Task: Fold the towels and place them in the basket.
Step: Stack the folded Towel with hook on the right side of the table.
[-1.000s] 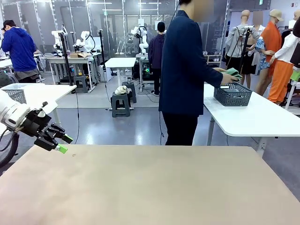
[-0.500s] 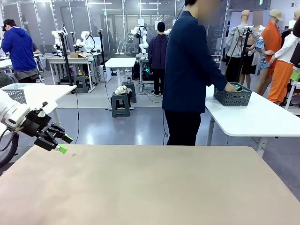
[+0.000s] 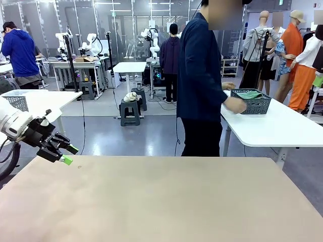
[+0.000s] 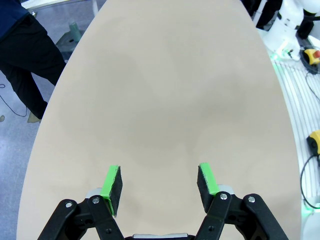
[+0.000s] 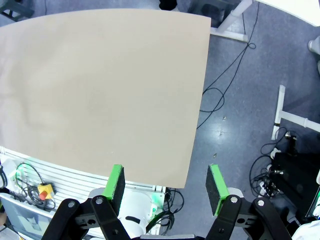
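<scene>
- My left claw, black with green pads, hangs with its jaws spread and nothing between them, above the left side of the bare tan work table.
- My right claw is also spread and empty, hovering over that table's edge with grey floor beyond its fingers.
- The dark grey lattice-sided plastic basket sits on a separate white side table, far across the room from my left claw and well to its right.
- Inside the basket lies a folded green terry towel; whether the pale blue one lies under it, I cannot tell.
- The person in the dark jacket stands at that side table, one hand just beside the basket.
- Risk, in my judgement: both towel and basket look out of reach of either arm, so any reach now would close on nothing.
- Second risk: if the person carries the basket over, moving an arm early could meet their hand.
</scene>
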Controlling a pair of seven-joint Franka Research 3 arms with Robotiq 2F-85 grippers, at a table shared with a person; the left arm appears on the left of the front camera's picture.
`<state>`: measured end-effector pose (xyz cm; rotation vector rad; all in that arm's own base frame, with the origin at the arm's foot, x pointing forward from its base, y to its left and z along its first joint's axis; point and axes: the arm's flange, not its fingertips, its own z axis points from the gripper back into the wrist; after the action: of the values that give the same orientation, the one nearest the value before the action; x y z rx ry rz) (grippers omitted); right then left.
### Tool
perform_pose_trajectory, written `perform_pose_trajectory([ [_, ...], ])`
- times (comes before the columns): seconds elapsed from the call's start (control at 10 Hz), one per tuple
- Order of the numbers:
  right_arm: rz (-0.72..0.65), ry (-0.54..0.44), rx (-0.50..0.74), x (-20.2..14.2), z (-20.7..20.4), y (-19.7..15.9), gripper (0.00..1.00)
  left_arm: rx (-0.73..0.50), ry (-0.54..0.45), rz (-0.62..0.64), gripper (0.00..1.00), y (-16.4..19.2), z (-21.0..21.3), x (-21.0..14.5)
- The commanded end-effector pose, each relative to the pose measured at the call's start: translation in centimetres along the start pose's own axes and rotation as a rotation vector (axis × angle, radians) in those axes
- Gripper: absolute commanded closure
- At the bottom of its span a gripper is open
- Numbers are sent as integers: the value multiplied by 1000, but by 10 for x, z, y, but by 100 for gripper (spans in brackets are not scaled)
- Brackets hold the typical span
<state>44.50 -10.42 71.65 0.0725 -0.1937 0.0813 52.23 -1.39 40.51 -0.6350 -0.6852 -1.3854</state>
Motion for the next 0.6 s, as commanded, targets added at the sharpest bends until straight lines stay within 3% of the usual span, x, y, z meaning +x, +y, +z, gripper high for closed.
perform_pose_trajectory([
  [0.0, -3, -1, -8, 0, 0, 1, 18, 7, 5, -1, 23, 0, 0, 1],
  [0.5, -3, -1, -8, 0, 0, 1, 18, 7, 5, -1, 23, 0, 0, 1],
])
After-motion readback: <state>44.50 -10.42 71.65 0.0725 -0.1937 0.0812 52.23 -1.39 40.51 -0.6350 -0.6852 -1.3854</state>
